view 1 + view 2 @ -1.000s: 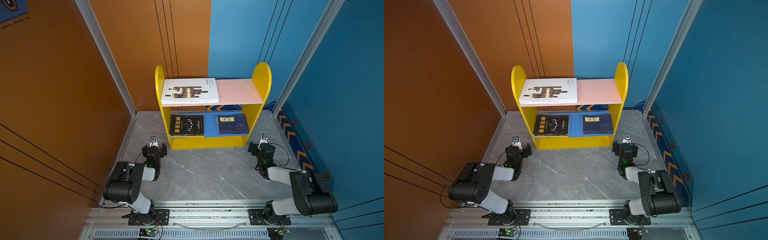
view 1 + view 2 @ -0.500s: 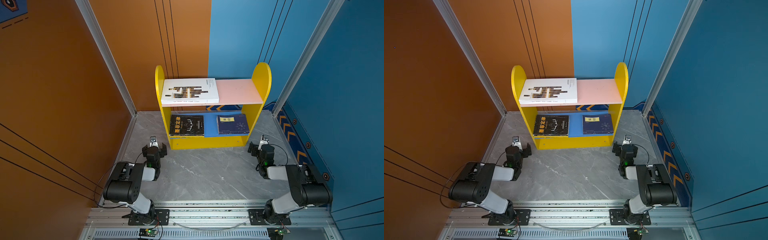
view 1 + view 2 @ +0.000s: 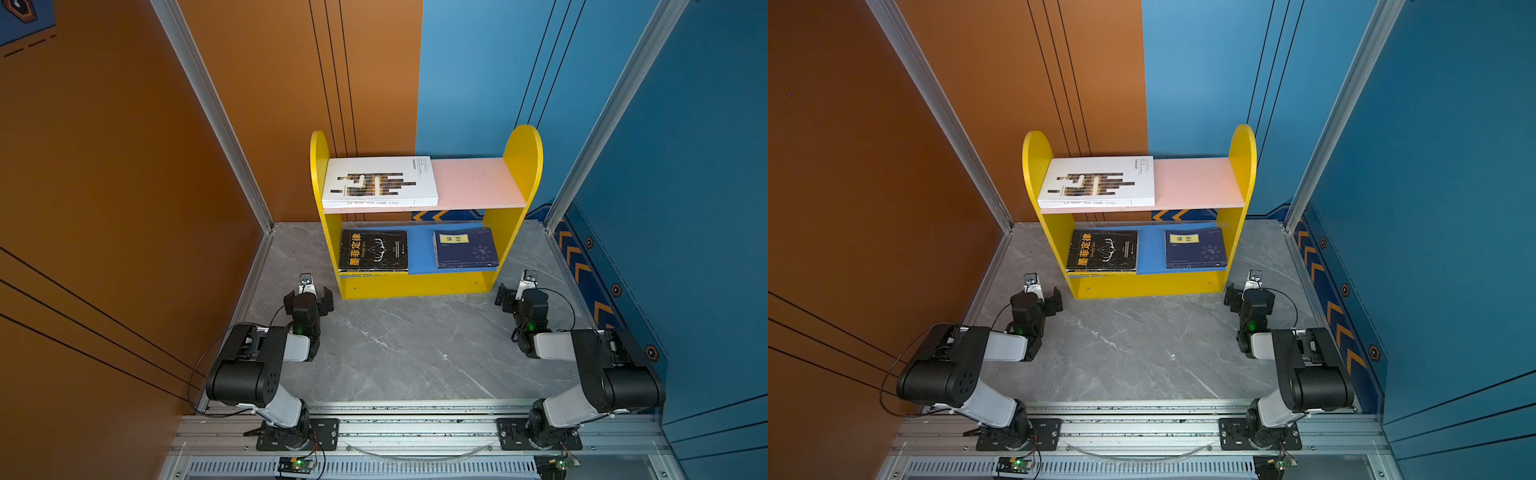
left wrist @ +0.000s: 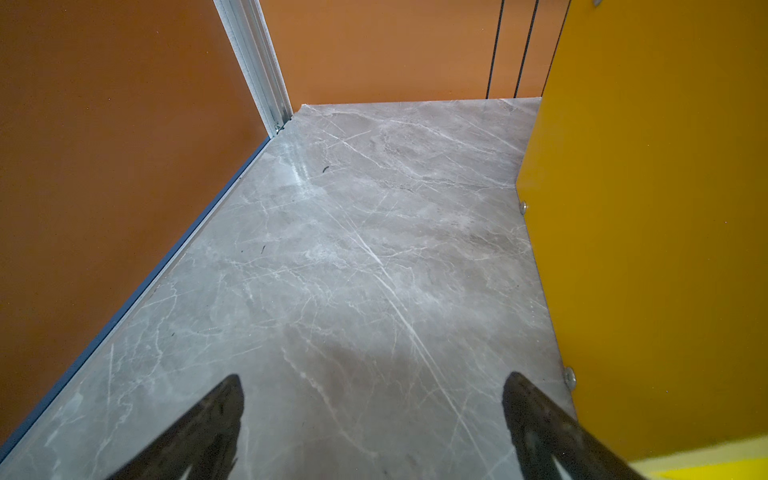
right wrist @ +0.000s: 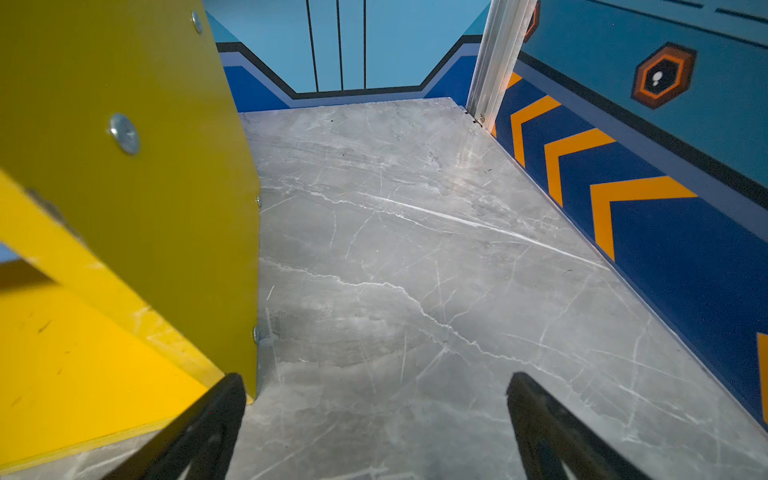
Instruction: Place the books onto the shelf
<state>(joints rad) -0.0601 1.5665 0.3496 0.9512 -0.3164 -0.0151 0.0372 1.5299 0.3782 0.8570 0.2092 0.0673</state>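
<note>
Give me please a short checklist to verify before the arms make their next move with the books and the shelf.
1. Left gripper open and empty: ok.
2. Right gripper open and empty: ok.
3. No book lying on the grey marble tabletop in any view: ok.
4. White book lying flat on the pink upper board: ok.
5. Black book and navy book lying flat on the blue lower board: ok.
6. Further books stacked under those covers: cannot tell.
</note>
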